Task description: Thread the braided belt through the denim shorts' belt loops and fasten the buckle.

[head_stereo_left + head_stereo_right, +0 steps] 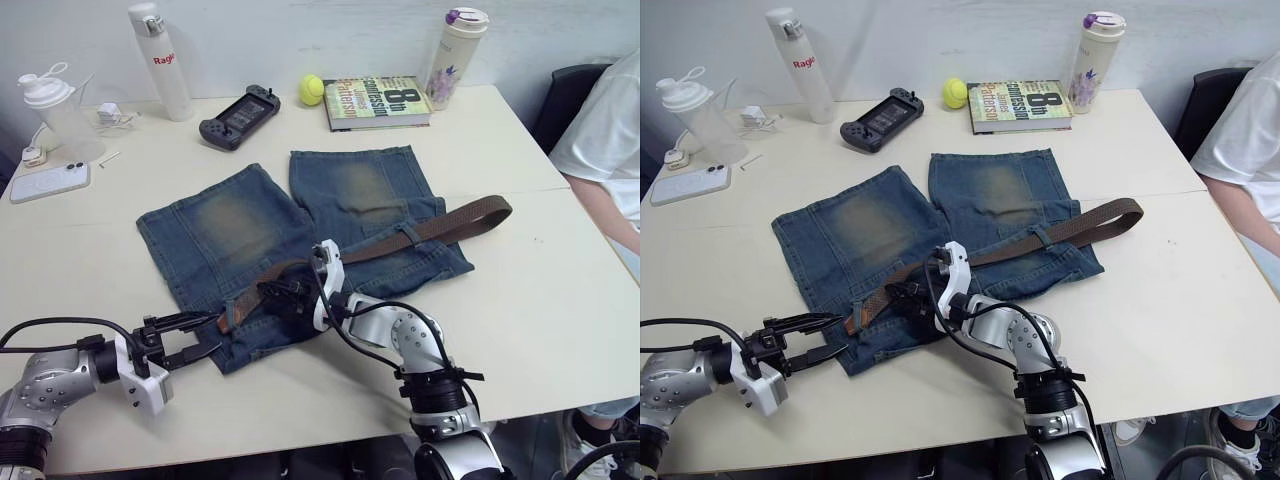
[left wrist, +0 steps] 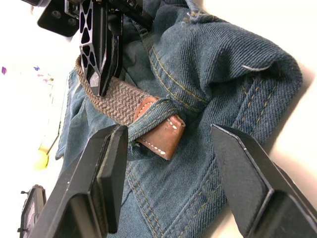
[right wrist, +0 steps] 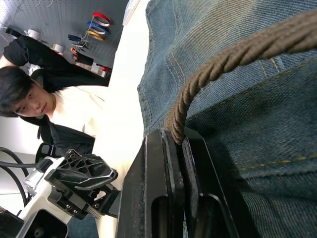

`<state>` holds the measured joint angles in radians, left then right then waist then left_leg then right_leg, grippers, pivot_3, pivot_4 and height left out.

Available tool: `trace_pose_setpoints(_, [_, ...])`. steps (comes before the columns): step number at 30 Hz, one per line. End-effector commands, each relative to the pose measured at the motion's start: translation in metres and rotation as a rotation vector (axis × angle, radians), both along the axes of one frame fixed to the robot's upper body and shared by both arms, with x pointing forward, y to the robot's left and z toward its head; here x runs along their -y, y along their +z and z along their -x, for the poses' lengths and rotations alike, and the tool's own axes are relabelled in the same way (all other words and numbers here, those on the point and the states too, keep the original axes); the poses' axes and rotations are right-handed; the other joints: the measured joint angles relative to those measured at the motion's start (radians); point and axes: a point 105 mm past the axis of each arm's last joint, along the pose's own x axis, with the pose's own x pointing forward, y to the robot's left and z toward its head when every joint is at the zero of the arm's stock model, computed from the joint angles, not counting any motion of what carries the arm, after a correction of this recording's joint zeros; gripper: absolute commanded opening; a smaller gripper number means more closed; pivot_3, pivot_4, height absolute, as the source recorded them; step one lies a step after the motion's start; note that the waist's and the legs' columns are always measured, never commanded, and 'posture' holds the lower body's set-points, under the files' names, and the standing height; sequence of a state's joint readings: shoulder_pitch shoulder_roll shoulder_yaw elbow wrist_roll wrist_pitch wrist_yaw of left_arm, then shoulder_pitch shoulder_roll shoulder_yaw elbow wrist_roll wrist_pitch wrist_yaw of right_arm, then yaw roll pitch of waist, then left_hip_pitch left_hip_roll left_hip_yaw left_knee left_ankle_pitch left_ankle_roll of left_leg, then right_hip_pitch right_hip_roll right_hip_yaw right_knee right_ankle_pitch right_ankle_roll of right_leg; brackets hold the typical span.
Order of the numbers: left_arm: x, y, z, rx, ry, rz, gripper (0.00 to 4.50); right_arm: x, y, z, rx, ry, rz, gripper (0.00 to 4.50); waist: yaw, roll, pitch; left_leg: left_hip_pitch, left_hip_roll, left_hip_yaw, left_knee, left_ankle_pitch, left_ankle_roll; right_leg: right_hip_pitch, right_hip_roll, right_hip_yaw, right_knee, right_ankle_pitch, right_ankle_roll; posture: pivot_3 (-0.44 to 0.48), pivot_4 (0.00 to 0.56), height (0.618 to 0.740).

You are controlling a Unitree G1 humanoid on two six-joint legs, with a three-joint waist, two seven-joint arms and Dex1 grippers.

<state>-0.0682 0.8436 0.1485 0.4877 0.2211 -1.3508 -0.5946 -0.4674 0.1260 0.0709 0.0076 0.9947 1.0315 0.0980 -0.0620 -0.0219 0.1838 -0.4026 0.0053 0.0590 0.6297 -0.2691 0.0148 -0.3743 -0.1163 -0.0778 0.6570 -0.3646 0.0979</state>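
1. The denim shorts (image 1: 300, 240) lie flat mid-desk (image 1: 520, 290), waistband toward the robot. The braided belt (image 1: 440, 222) runs along the waistband from about 3 o'clock, where a bend of it curls past the shorts' edge, down to about 8 o'clock.
2. The right end effector (image 1: 285, 296) is pressed together on the belt mid-waistband; in the right wrist view the strap (image 3: 233, 52) rises edge-on out of the pinch.
3. The left end effector (image 1: 195, 338) is spread, at the shorts' 8 o'clock corner. In the left wrist view its fingers (image 2: 106, 168) flank the belt's leather tip (image 2: 161, 134), which pokes out of a belt loop (image 2: 153, 116).
4. Likely risks:
   - The left fingers may close on denim rather than the tip, since the loop wraps the leather closely.
   - Pulling while the right pinch holds the strap would drag or bunch the shorts.
   - A tug from the right could draw the short tip back out of the loop.
5. The buckle cannot be made out, so fastening looks some way off.
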Motion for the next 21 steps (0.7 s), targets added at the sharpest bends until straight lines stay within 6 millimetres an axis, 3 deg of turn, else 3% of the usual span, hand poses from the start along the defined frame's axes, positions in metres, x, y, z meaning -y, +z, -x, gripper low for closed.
trace_pose_setpoints(1, [0.0029,0.0014,-0.0066,0.026,0.044,0.06,2.95,-0.0077,-0.0069,0.0064,-0.034,0.042,0.009,0.0,0.0,0.0,0.0,0.0,0.0,0.0,0.0,0.0,0.0,0.0,0.0,0.0,0.0,0.0,0.0,0.0,0.15,0.74])
trace_pose_setpoints(11, [0.0073,0.0015,-0.0107,0.047,0.113,0.158,2.95,-0.007,-0.0074,0.0058,-0.033,0.041,0.014,0.0,0.0,-0.001,-0.001,0.0,0.002,0.002,0.0,0.0,-0.001,-0.001,0.0,0.0,0.001,0.0,0.0,0.0,0.15,0.74])
trace_pose_setpoints(21, [0.004,0.0031,-0.0056,0.054,0.116,0.123,2.95,-0.007,-0.0084,0.0063,-0.04,0.042,0.018,0.0,0.001,-0.001,-0.001,0.0,0.002,0.003,0.0,-0.001,-0.001,-0.001,0.0,-0.001,0.0,0.0,-0.001,0.0,0.15,0.74])
